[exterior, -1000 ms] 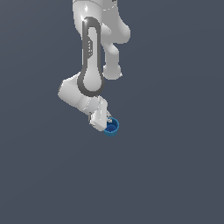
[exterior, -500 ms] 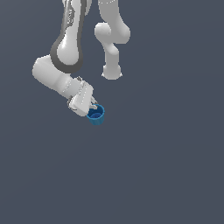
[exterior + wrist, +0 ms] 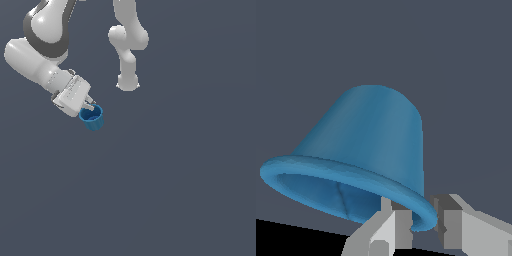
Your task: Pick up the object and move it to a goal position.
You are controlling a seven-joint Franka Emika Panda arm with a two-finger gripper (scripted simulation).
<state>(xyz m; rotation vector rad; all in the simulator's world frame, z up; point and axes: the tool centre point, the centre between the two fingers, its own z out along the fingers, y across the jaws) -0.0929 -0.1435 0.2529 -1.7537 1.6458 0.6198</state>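
Note:
The object is a small bright blue cup (image 3: 92, 117) with a round flared rim and a hollow inside, hanging from my gripper (image 3: 90, 107) at the exterior view's upper left. In the wrist view the cup (image 3: 368, 145) takes up the middle and left, its open mouth turned toward the picture's bottom. My gripper (image 3: 421, 220) is shut on the cup's rim, one grey finger (image 3: 388, 227) inside the rim and the other finger (image 3: 453, 225) outside it. The cup is held off the ground and tilted.
The white arm's base link and pedestal (image 3: 127, 50) stand at the top middle of the exterior view. A flat dark grey surface (image 3: 175, 190) lies all around.
The arm has swung toward the exterior view's left and a little upward, carrying the blue cup with it. The grip on the rim is unchanged.

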